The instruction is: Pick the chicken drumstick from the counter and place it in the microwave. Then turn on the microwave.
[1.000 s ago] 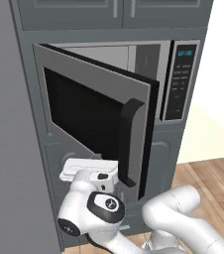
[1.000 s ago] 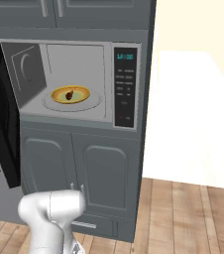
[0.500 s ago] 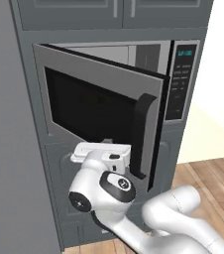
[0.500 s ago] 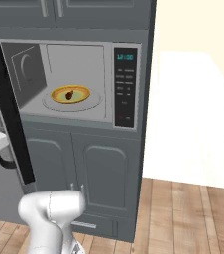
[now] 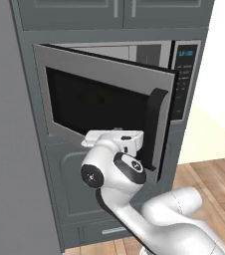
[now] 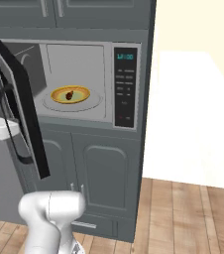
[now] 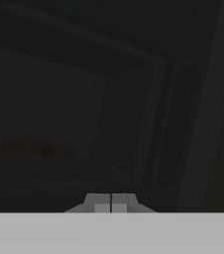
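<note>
The arm rises from the lower right of the left base view, bends at a rounded white elbow joint and reaches up so that the white hand lies roughly level, just in front of the lower outer face of the microwave (image 6: 84,74) door (image 5: 104,107); in the right base view the hand shows at the left edge, beside the door's dark curved handle (image 6: 12,124); the gripper (image 7: 111,202) faces the dark glass of the door at close range, its two finger tips pressed together with nothing between them, so the hand is fully closed and empty; whether the tips actually touch the door I cannot tell. The door stands partly open, hinged on the left and swung out toward the robot. Inside the cavity the chicken drumstick (image 6: 70,95) lies on the yellow plate (image 6: 82,93), which rests on the pale round turntable (image 6: 96,102); the drumstick sits near the plate's middle, a little toward its left; it is a small brown-reddish lump, and its long axis seems to run slightly aslant from lower left to upper right, though it is too small to say which end is the thicker. The black keypad (image 6: 125,87) with its teal display sits to the right of the cavity.
</note>
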